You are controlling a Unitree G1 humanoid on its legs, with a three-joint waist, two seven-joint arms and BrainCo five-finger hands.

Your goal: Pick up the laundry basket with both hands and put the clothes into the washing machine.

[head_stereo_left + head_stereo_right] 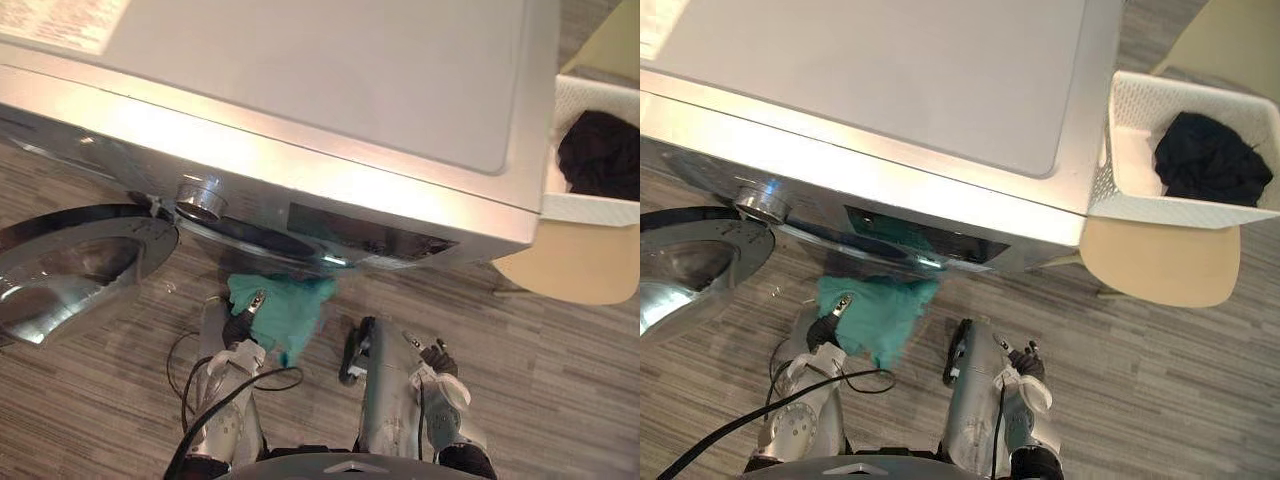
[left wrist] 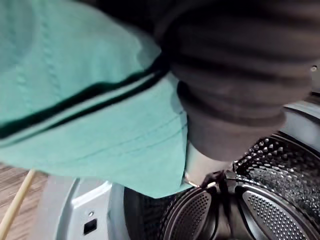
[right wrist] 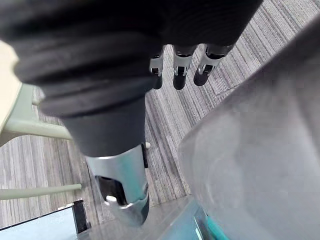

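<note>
Begin at the round chrome-rimmed glass door point(image 1: 70, 265), which stands open on the left. Your left arm works just beside it, so a wide swing could knock it. Your left hand point(image 1: 240, 328) holds the teal cloth garment point(image 1: 290, 305) in the air before the perforated steel drum point(image 2: 270, 200) (one dark-tipped finger lies over the fabric, the others are hidden beneath). If that hold is slight, the hanging end may snag on the rim or drop to the grey wood-grain floor point(image 1: 560, 380). Your right hand point(image 1: 438, 358) hangs empty, fingers relaxed. Further right, the white perforated plastic laundry basket point(image 1: 1130, 150) sits on a beige chair point(image 1: 1160, 265) beside the silver-grey washing machine point(image 1: 330, 90), with a black garment point(image 1: 1210, 160) inside.
</note>
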